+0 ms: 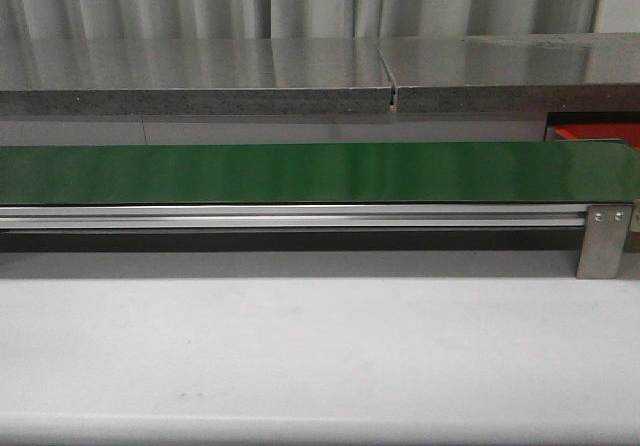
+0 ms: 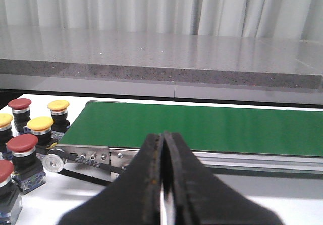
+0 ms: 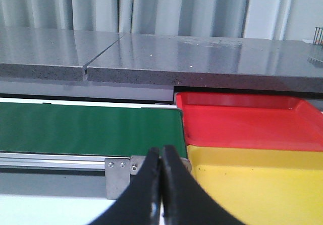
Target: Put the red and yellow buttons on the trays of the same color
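In the left wrist view, several push buttons stand on the white table beside the belt's end: red-capped ones (image 2: 19,104) (image 2: 21,143) (image 2: 4,170) and yellow-capped ones (image 2: 58,105) (image 2: 40,123) (image 2: 4,119). My left gripper (image 2: 163,136) is shut and empty, short of the green conveyor belt (image 2: 202,126). The right wrist view shows the red tray (image 3: 247,121) and the yellow tray (image 3: 257,184) side by side at the belt's other end. My right gripper (image 3: 161,152) is shut on nothing, beside the yellow tray. The front view shows neither gripper; only a corner of the red tray (image 1: 595,132) appears.
The green belt (image 1: 320,171) runs across the table on an aluminium rail (image 1: 290,216) with a metal bracket (image 1: 603,241) at its right end. A grey stone ledge (image 1: 300,76) and curtains lie behind. White table surface (image 1: 320,356) stretches in front of the belt.
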{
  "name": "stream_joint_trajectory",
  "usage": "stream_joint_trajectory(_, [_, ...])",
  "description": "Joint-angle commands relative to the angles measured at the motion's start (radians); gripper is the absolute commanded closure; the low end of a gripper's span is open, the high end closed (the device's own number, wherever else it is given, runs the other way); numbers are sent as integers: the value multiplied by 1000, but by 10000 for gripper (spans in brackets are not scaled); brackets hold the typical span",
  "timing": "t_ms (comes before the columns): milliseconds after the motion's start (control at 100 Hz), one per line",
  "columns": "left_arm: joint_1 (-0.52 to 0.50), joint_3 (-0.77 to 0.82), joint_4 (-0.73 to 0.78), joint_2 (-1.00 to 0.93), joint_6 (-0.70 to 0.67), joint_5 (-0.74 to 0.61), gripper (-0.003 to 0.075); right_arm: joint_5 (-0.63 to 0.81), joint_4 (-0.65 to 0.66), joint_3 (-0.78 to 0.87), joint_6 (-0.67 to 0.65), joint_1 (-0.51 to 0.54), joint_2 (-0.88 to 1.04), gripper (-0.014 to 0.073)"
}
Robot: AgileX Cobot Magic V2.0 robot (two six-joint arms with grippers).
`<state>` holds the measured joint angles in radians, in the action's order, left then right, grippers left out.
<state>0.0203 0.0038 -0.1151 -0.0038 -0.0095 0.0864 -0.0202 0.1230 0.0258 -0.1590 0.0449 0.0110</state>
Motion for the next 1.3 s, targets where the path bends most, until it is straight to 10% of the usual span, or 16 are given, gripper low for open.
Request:
stream_joint_trajectory(0, [6,26,-8,-33,-12,-86,741,79,12,-22,3,-3,18,659])
stream_joint_trajectory(820, [4,8,103,-33,26,-34,741,79,12,-22,3,-3,18,659])
stream_joint_trajectory(1290, [4,-381,96,206,26,265,741,79,12,-22,3,-3,18,659])
